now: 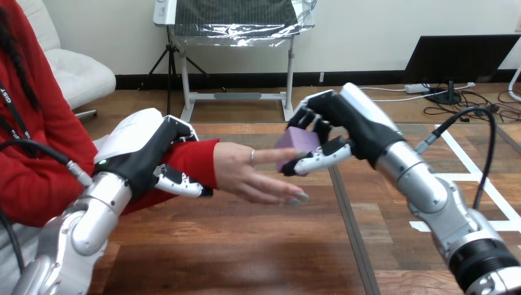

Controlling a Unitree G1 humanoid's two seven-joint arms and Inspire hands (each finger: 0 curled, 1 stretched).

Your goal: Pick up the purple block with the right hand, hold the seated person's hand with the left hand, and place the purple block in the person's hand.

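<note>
The wooden table (233, 246) spans the near part of the view, its boards bare between the two arms. From the lower left the silver left arm (86, 221) rises to the left hand (144, 153). This hand is clamped round the person's wrist (206, 161) at the cuff of the red sleeve, with its fingers curled over the top and its thumb tucked underneath.

The person's hand (246, 172) reaches out from that grip toward the view's right. It is raised off the table, with fingers stretched and slightly spread.

Farther back, the right arm (430, 196) comes in from the lower right. The right hand (353, 126) grips the purple block (299, 142), fingers wrapped over its top and thumb pressed along its lower edge. The block is in the air at the person's fingertips. I cannot tell if it touches them.
</note>
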